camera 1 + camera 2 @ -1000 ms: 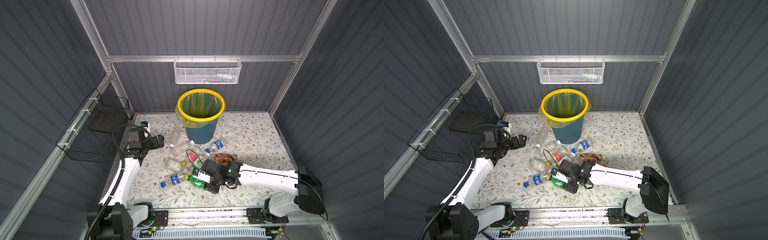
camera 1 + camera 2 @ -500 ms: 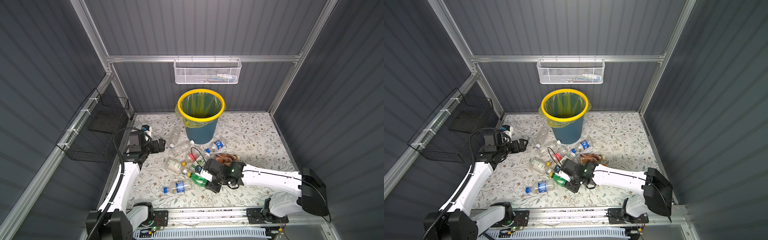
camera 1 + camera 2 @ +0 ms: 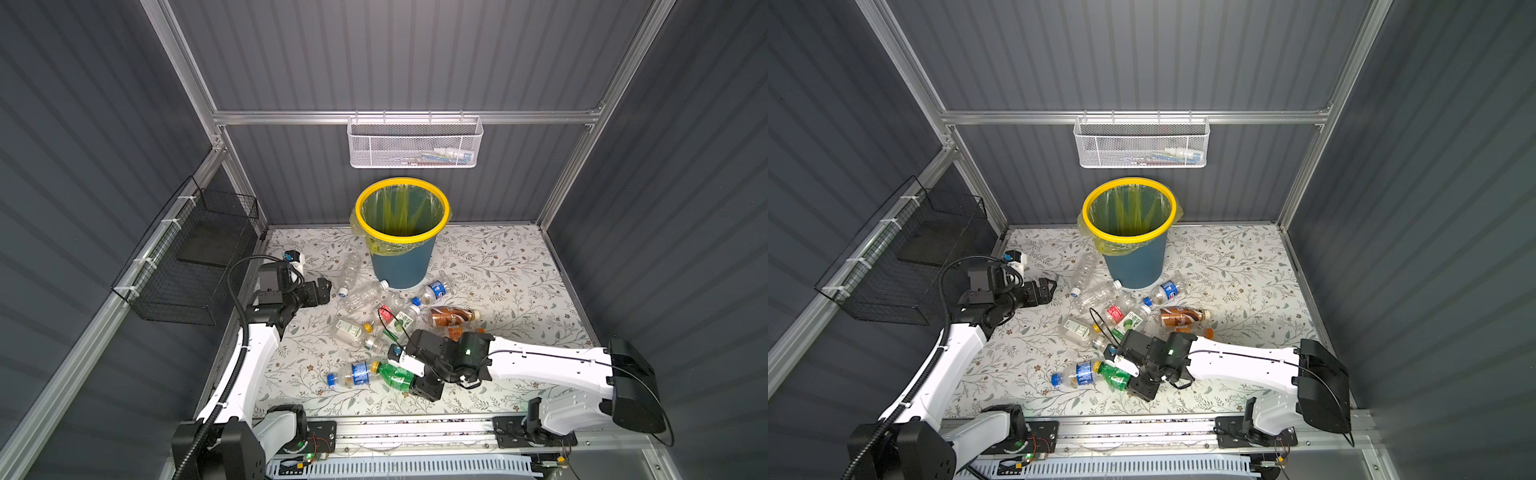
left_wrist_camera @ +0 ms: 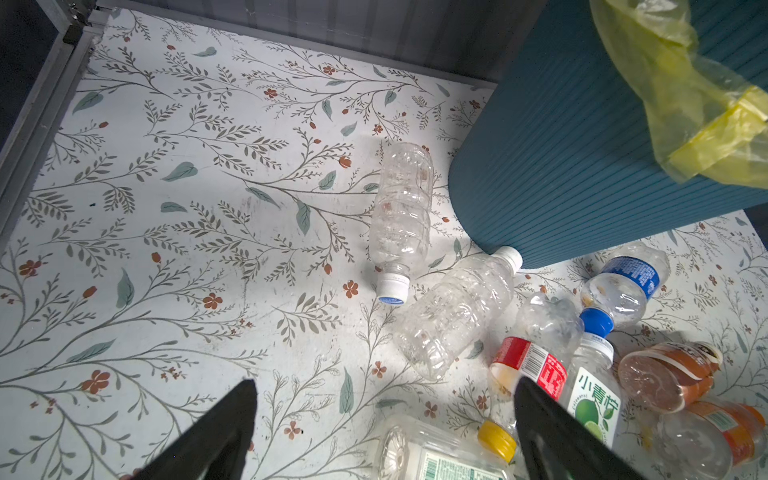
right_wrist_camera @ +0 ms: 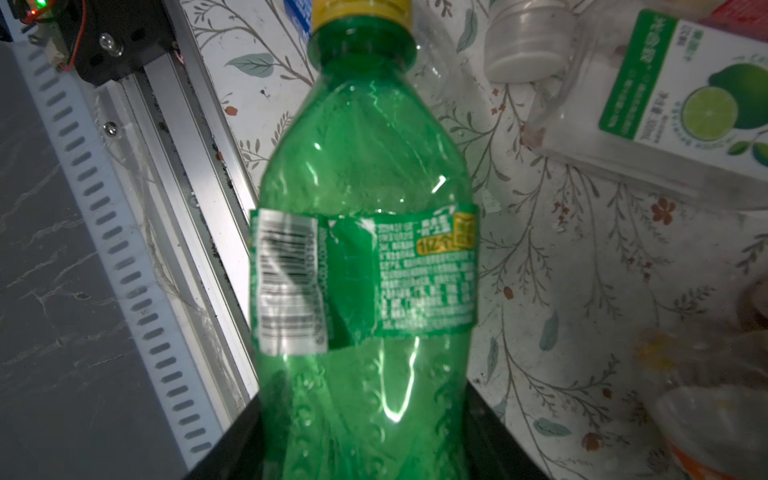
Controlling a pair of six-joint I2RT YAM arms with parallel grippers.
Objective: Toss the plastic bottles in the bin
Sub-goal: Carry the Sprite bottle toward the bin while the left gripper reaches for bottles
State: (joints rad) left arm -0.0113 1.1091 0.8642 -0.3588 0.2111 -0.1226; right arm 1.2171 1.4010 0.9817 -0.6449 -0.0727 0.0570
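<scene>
The bin (image 3: 402,232) (image 3: 1129,232), teal with a yellow rim and liner, stands at the back wall. Several plastic bottles lie in front of it in both top views. My right gripper (image 3: 411,376) (image 3: 1136,380) (image 5: 365,436) is shut on the base of a green bottle (image 3: 392,373) (image 5: 361,249) with a yellow cap, low near the front edge. A blue-label bottle (image 3: 353,374) lies at the green bottle's cap. My left gripper (image 3: 322,289) (image 3: 1048,289) (image 4: 384,386) hangs open and empty, left of the heap. A clear bottle (image 4: 401,216) lies beyond it.
A white mesh basket (image 3: 413,145) hangs on the back wall above the bin. A black wire basket (image 3: 195,257) hangs on the left wall. The metal rail (image 3: 395,428) runs along the front edge, just beside the green bottle.
The right gripper has shifted slightly toward the front with the green bottle. The blue-label bottle has slid toward the front edge. The left gripper has come a little lower and toward the heap.
</scene>
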